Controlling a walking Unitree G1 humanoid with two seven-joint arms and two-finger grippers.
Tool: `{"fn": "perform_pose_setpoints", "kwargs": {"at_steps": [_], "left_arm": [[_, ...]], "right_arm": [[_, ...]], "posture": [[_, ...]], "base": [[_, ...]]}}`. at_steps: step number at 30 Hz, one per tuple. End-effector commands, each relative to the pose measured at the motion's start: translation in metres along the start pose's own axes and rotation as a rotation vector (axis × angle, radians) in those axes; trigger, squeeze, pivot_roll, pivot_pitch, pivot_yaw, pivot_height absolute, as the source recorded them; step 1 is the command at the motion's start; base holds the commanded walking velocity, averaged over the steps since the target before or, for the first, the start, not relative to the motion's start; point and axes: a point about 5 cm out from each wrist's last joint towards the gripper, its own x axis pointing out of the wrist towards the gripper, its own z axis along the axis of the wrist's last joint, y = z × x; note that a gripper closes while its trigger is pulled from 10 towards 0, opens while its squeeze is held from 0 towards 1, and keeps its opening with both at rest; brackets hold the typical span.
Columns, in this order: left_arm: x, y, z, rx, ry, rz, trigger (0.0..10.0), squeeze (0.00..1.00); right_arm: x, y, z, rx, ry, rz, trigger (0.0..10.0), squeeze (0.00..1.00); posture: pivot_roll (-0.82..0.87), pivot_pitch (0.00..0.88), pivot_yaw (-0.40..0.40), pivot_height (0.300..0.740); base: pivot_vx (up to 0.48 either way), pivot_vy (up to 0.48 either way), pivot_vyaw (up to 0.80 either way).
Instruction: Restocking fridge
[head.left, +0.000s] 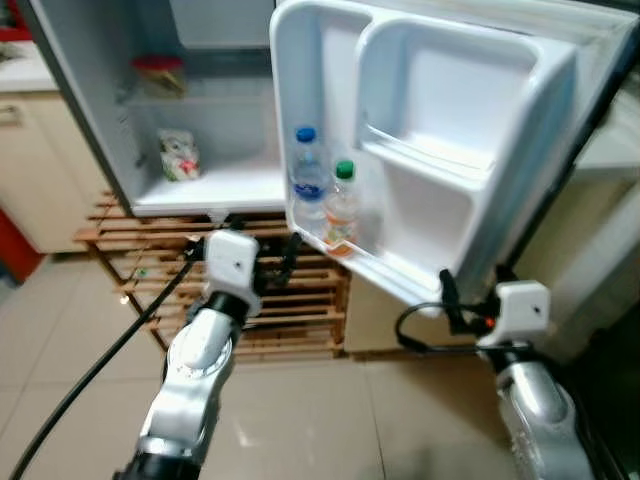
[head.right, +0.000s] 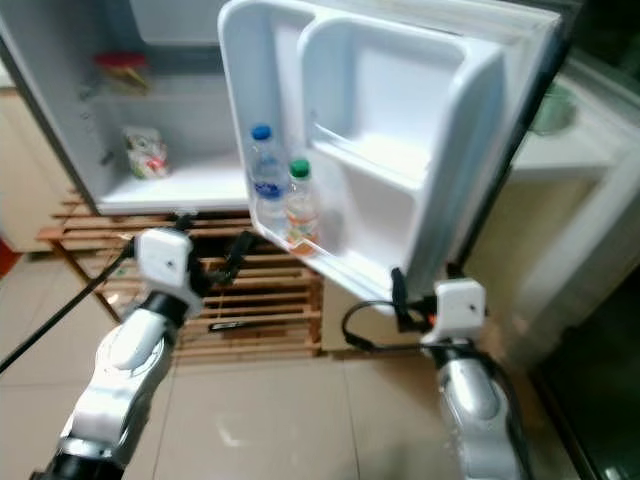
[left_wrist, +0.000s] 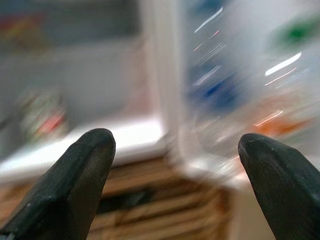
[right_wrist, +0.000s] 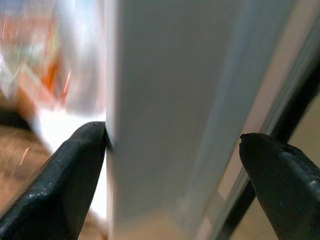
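The small fridge stands open, its white door (head.left: 440, 110) swung towards me. In the door's bottom shelf stand a blue-capped water bottle (head.left: 307, 175) and a green-capped bottle (head.left: 343, 205) with an orange label. My left gripper (head.left: 283, 256) hovers open and holds nothing, just below and in front of those bottles; in the left wrist view the blurred bottles are above its right finger. My right gripper (head.left: 449, 298) is open at the door's lower outer corner, and the door's edge (right_wrist: 160, 125) sits between its fingers.
Inside the fridge a printed packet (head.left: 180, 155) lies on the lower shelf and a red-lidded container (head.left: 160, 72) on the shelf above. A wooden slatted rack (head.left: 290, 310) supports the fridge. A beige cabinet (head.left: 30, 170) stands left. A black cable (head.left: 90, 375) trails from my left arm.
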Motion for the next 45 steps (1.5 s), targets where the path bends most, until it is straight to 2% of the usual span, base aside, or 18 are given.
{"fn": "perform_pose_setpoints", "kwargs": {"at_steps": [1, 4, 5, 13, 14, 17, 21, 22, 24, 27, 28, 29, 31, 32, 35, 40, 42, 45], "left_arm": [[-0.004, 0.015, -0.025, -0.027, 0.156, 0.047, 10.0, 0.0], [-0.008, 0.021, -0.049, -0.064, 0.317, 0.072, 10.0, 0.0], [-0.013, 0.024, -0.065, -0.087, 0.41, 0.084, 10.0, 0.0], [-0.019, 0.028, -0.09, -0.108, 0.558, 0.097, 10.0, 0.0], [-0.021, 0.028, -0.1, -0.106, 0.617, 0.096, 10.0, 0.0], [-0.028, 0.026, -0.116, -0.119, 0.706, 0.097, 10.0, 0.0], [-0.031, 0.025, -0.121, -0.109, 0.735, 0.097, 10.0, 0.0], [-0.034, 0.025, -0.125, -0.106, 0.749, 0.101, 10.0, 0.0], [-0.035, 0.025, -0.126, -0.105, 0.752, 0.101, 10.0, 0.0], [-0.035, 0.021, -0.128, -0.09, 0.761, 0.071, 10.0, 0.0], [-0.035, 0.021, -0.128, -0.09, 0.761, 0.071, 10.0, 0.0], [-0.035, 0.019, -0.13, -0.074, 0.774, 0.049, 10.0, 0.0], [-0.038, 0.018, -0.134, -0.058, 0.799, 0.025, 10.0, 0.0], [-0.038, 0.018, -0.134, -0.058, 0.799, 0.025, 10.0, 0.0], [-0.046, 0.019, -0.143, -0.029, 0.856, 0.006, 10.0, 0.0], [-0.055, 0.016, -0.153, -0.029, 0.901, -0.008, 10.0, 0.0], [-0.055, 0.015, -0.154, -0.031, 0.9, -0.017, 10.0, 0.0], [-0.055, 0.014, -0.155, -0.029, 0.898, -0.021, 10.0, 0.0]], "right_arm": [[-0.008, -0.002, -0.02, 0.031, 0.102, -0.016, 10.0, 0.0], [-0.012, -0.02, -0.037, 0.013, 0.207, -0.112, 10.0, 0.0], [-0.008, -0.038, -0.04, 0.002, 0.251, -0.218, 10.0, 0.0], [0.01, -0.093, -0.026, -0.105, 0.302, -0.514, 10.0, 0.0], [0.019, -0.114, -0.02, -0.08, 0.345, -0.612, 10.0, 0.0], [0.024, -0.126, -0.019, -0.023, 0.4, -0.67, 10.0, 0.0], [0.027, -0.124, -0.02, -0.008, 0.397, -0.647, 10.0, 0.0], [0.038, -0.1, -0.017, 0.091, 0.32, -0.495, 10.0, 0.0], [0.044, -0.084, -0.015, 0.144, 0.275, -0.401, 10.0, 0.0], [0.047, -0.034, -0.012, 0.22, 0.232, -0.067, 10.0, 0.0], [0.047, -0.034, -0.012, 0.22, 0.232, -0.067, 10.0, 0.0], [0.028, -0.002, -0.02, 0.261, 0.292, 0.19, 10.0, 0.0], [0.001, 0.017, -0.033, 0.284, 0.403, 0.391, 10.0, 0.0], [0.001, 0.017, -0.033, 0.284, 0.403, 0.391, 10.0, 0.0], [-0.043, 0.024, -0.056, 0.283, 0.582, 0.591, 10.0, 0.0], [-0.075, 0.006, -0.077, 0.269, 0.748, 0.597, 10.0, 0.0], [-0.08, -0.008, -0.084, 0.225, 0.808, 0.507, 10.0, 0.0], [-0.064, -0.035, -0.088, 0.121, 0.809, 0.263, 10.0, 0.0]], "posture": [[-0.16, 0.0, 0.016, 0.74], [-0.17, 0.0, 0.019, 0.74], [-0.17, 0.0, 0.019, 0.74], [-0.16, 0.0, 0.016, 0.74], [-0.16, 0.0, 0.014, 0.74], [-0.15, 0.0, 0.009, 0.74], [-0.15, 0.0, 0.004, 0.74], [-0.15, 0.0, 0.004, 0.74], [-0.15, 0.0, 0.004, 0.74], [-0.16, 0.0, 0.009, 0.74], [-0.16, 0.0, 0.009, 0.74], [-0.17, 0.0, 0.011, 0.74], [-0.17, 0.0, 0.01, 0.74], [-0.17, 0.0, 0.01, 0.74], [-0.18, 0.0, 0.01, 0.74], [-0.19, 0.0, 0.012, 0.74], [-0.19, 0.0, 0.012, 0.74], [-0.19, 0.0, 0.013, 0.74]], "base": [[0.0, 0.0, 0.0], [0.0, 0.0, 0.0], [0.0, 0.0, 0.0], [0.0, 0.0, 0.0], [0.0, 0.0, 0.0], [0.0, 0.0, 0.0], [0.0, 0.0, 0.0], [0.0, 0.0, 0.0], [0.0, 0.0, 0.0], [0.0, 0.0, 0.0], [0.0, 0.0, 0.0], [0.0, 0.0, 0.0], [0.0, 0.0, 0.0], [0.0, 0.0, 0.0], [0.0, 0.0, 0.0], [0.0, 0.0, 0.0], [0.0, 0.0, 0.0], [0.0, 0.0, 0.0]]}}
